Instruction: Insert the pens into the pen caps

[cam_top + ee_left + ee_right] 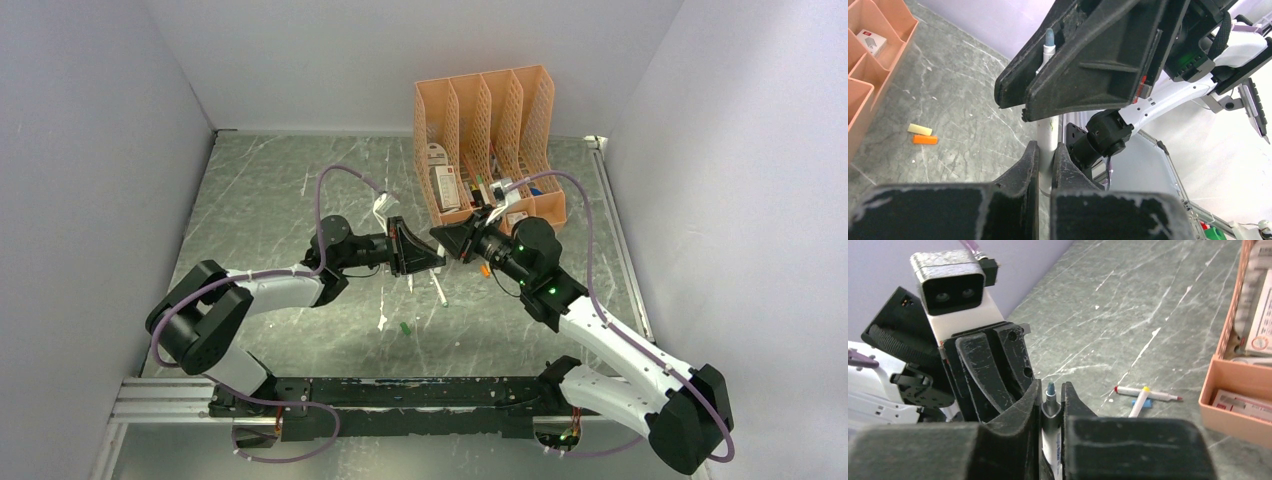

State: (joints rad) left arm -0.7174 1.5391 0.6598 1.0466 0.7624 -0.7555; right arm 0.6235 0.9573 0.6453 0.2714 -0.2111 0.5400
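Observation:
A white pen with a bluish tip (1049, 39) is held between the two grippers above the table. My left gripper (1047, 146) is shut on its barrel. My right gripper (1051, 386) is shut on the same pen (1050, 392) near the tip end, which pokes out past its fingers (1088, 60). In the top view the two grippers meet nose to nose, left (440, 260), right (438, 238). Two more pens, red-tipped (1153, 393) and yellow-tipped (1138, 409), lie crossed on the table over a blue cap (1143, 402). A yellow cap (919, 129) and an orange cap (925, 139) lie side by side.
The peach lattice organiser (490, 130) stands at the back right, holding small boxes. A green cap (405, 327) and a loose white pen (438, 288) lie on the marbled table below the grippers. White walls close in on both sides.

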